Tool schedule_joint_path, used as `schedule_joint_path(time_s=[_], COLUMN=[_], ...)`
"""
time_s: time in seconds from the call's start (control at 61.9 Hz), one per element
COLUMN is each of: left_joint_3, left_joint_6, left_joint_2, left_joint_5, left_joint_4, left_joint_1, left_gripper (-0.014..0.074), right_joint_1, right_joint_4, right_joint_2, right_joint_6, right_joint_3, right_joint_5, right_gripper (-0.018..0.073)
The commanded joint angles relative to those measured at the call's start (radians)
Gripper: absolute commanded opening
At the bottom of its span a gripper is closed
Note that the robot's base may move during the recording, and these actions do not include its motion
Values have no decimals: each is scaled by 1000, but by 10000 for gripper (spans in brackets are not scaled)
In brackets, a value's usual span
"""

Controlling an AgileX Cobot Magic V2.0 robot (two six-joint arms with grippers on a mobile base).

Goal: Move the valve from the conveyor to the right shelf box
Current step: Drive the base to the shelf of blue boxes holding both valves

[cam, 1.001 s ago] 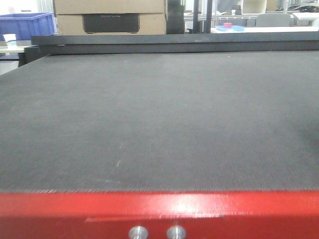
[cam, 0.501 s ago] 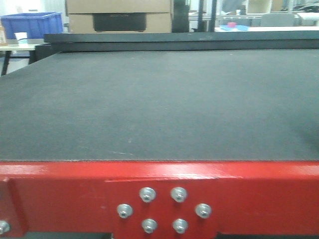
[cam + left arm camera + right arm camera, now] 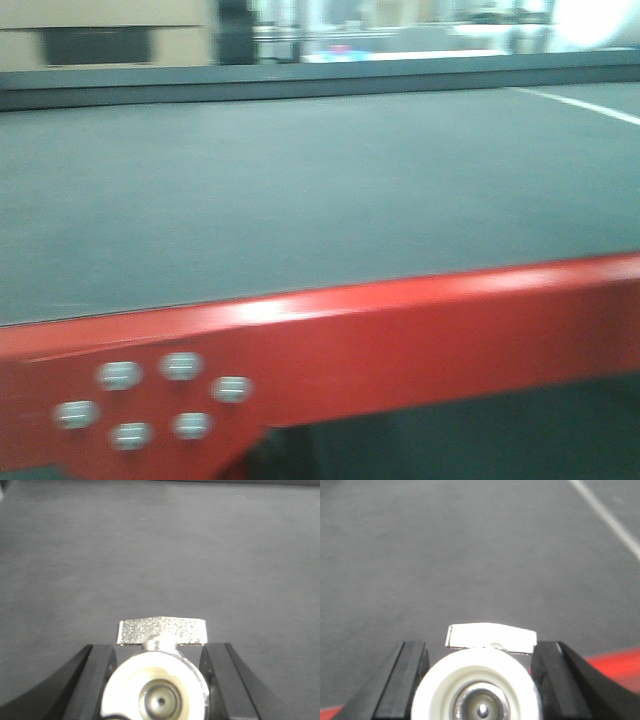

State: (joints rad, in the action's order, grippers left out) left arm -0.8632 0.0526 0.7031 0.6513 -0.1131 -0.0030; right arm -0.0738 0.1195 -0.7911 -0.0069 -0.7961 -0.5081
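The conveyor's dark grey belt (image 3: 300,180) on its red frame (image 3: 420,335) fills the blurred front view, with nothing lying on it there. In the left wrist view my left gripper (image 3: 159,652) is shut on a valve (image 3: 157,685), a white round end with a silver butterfly handle (image 3: 162,631), held above the belt (image 3: 160,555). A second valve (image 3: 477,687) sits in my right gripper (image 3: 480,652), black fingers (image 3: 402,680) pressing both its sides, over the belt (image 3: 470,555) near the red edge (image 3: 615,660). The right shelf box is out of view.
Brown cardboard boxes (image 3: 100,30) stand beyond the belt's far left. A white line (image 3: 580,100) crosses the belt at the right, the same white line (image 3: 605,515) showing in the right wrist view. Several bolts (image 3: 150,400) mark the frame's left.
The front view has pulled back and swung right: the red frame rose in the picture, its bolts slid to the left, and the image is now motion-blurred and tilted.
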Motion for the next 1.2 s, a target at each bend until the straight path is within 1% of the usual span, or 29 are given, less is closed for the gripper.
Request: schedule_joint_path(time_s=[0.0, 1.179], left_joint_3=[-6, -6], left_joint_6=[-5, -5], left_joint_2=[-8, -8], left_joint_5=[-51, -51], left_joint_4=[-13, -13], left_joint_1=[-4, -4], left_gripper=[-111, -111], right_joint_1=[4, 4], right_joint_4=[-5, -5], right_joint_2=[13, 13], right_joint_6=[-1, -1], right_joint_3=[-8, -8], right_joint_5=[71, 71], right_gripper=[-167, -167])
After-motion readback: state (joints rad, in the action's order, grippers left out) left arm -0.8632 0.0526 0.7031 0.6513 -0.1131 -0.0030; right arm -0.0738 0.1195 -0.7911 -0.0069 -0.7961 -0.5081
